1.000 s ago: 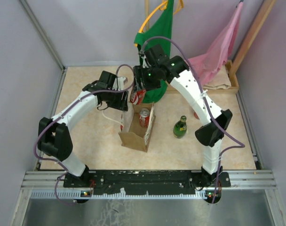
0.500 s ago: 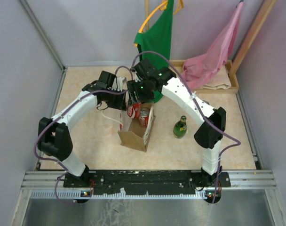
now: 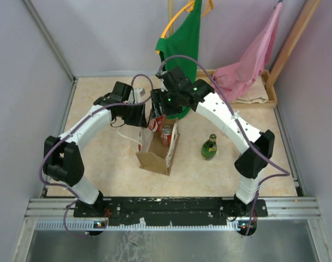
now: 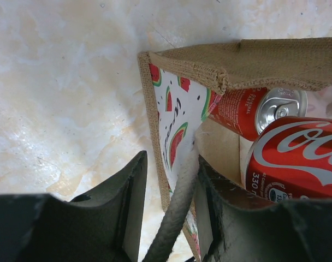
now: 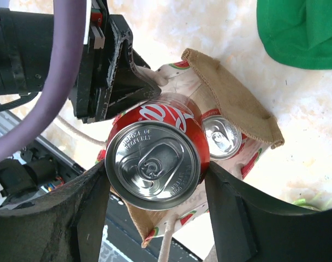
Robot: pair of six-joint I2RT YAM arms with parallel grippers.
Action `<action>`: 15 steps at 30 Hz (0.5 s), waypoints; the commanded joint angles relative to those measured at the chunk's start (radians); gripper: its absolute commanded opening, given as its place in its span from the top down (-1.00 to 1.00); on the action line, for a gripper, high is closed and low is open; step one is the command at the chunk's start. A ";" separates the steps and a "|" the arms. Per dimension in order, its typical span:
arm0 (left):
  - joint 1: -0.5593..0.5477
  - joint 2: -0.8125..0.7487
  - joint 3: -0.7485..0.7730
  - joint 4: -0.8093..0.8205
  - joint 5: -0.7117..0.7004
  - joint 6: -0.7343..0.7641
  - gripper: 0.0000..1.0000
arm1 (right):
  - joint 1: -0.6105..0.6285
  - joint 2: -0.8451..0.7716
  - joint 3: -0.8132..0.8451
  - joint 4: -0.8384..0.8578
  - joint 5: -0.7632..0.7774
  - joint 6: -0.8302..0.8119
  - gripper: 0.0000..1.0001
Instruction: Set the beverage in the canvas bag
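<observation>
— Status, left to right?
— Left jaws are open around the white rope handle (image 4: 174,218) of the tan-brown boxy canvas bag (image 3: 155,158), which stands on the desk. One red cola can (image 5: 223,136) already sits inside. Right jaws grip a second red cola can (image 5: 155,158) at the bag's mouth, not yet released.
— Remaining?
— Lower it and let go, probably. Green glass bottle (image 3: 209,146) stands apart on the right, perhaps next.

Red cola can (image 5: 155,158) at mouth of open tan canvas bag (image 3: 155,158), watermelon-print lining, 1 other can (image 5: 223,136) inside
</observation>
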 commanded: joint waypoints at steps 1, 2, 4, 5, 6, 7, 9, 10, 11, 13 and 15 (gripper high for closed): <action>0.016 0.006 0.020 0.013 0.051 -0.052 0.15 | 0.004 -0.097 -0.013 0.143 -0.014 0.025 1.00; 0.019 0.006 0.022 0.014 0.060 -0.063 0.13 | 0.004 -0.106 -0.024 0.156 -0.015 0.028 1.00; 0.025 0.004 0.027 0.015 0.076 -0.084 0.09 | 0.005 -0.118 -0.048 0.176 -0.015 0.033 1.00; 0.030 0.001 0.029 0.017 0.084 -0.092 0.05 | 0.004 -0.120 -0.055 0.181 -0.014 0.035 1.00; 0.035 -0.001 0.032 0.021 0.092 -0.101 0.00 | 0.004 -0.122 -0.062 0.185 -0.016 0.035 1.00; 0.040 -0.001 0.036 0.023 0.101 -0.110 -0.03 | 0.004 -0.124 -0.070 0.192 -0.016 0.035 1.00; 0.050 0.000 0.046 0.027 0.118 -0.125 -0.10 | 0.004 -0.127 -0.090 0.209 -0.022 0.038 1.00; 0.055 0.002 0.049 0.029 0.125 -0.130 -0.14 | 0.004 -0.127 -0.098 0.218 -0.022 0.038 1.00; 0.058 0.004 0.053 0.030 0.129 -0.134 -0.17 | 0.004 -0.128 -0.107 0.226 -0.025 0.040 1.00; 0.063 0.007 0.060 0.033 0.134 -0.140 -0.23 | 0.004 -0.124 -0.117 0.241 -0.031 0.040 1.00; 0.065 0.008 0.065 0.033 0.138 -0.142 -0.25 | 0.004 -0.117 -0.120 0.250 -0.039 0.038 1.00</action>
